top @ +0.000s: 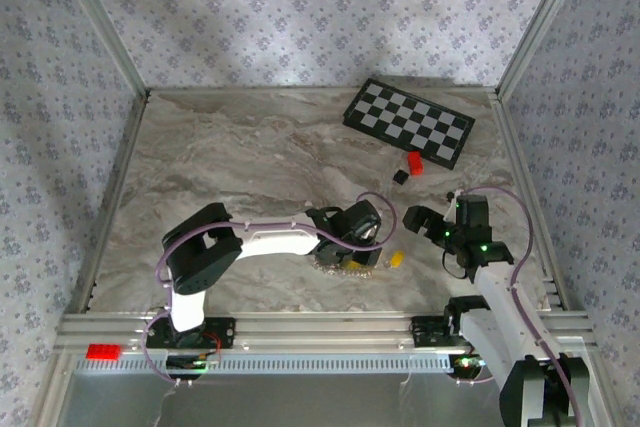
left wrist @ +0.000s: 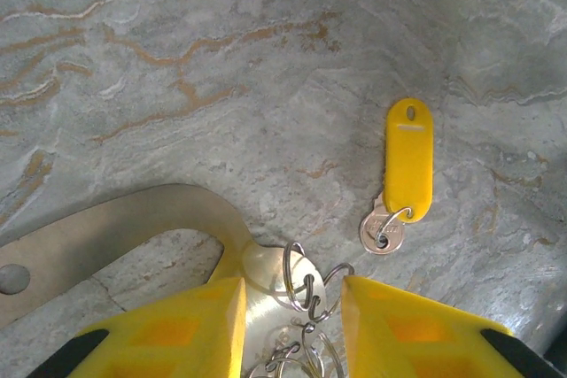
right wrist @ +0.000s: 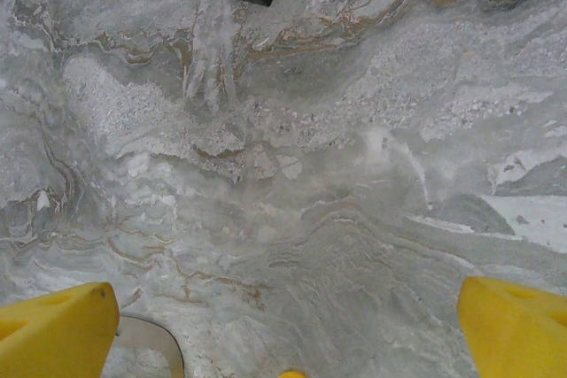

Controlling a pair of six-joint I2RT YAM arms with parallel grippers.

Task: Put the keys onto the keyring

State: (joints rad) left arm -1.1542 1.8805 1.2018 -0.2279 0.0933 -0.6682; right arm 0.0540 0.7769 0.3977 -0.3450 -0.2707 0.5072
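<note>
The left gripper (left wrist: pixel 295 298) is standing partly open, its blocky yellow fingers flanking thin wire rings without clamping them. The keyring (left wrist: pixel 97 241), a flat dull-silver band, is curving across the veined marble table (left wrist: pixel 221 59). Its wire rings are lying in a silvery cluster under that gripper, beside a glossy yellow oval tag (left wrist: pixel 408 158). The right gripper (right wrist: pixel 283 329) is gaping wide, holding nothing

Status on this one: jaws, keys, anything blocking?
Left gripper astride the keyring's wire rings, grip unclear. Right gripper jaws wide over bare table. Keyring's flat band alongside the cluster; tagged key lies apart. Nothing blocking.
</note>
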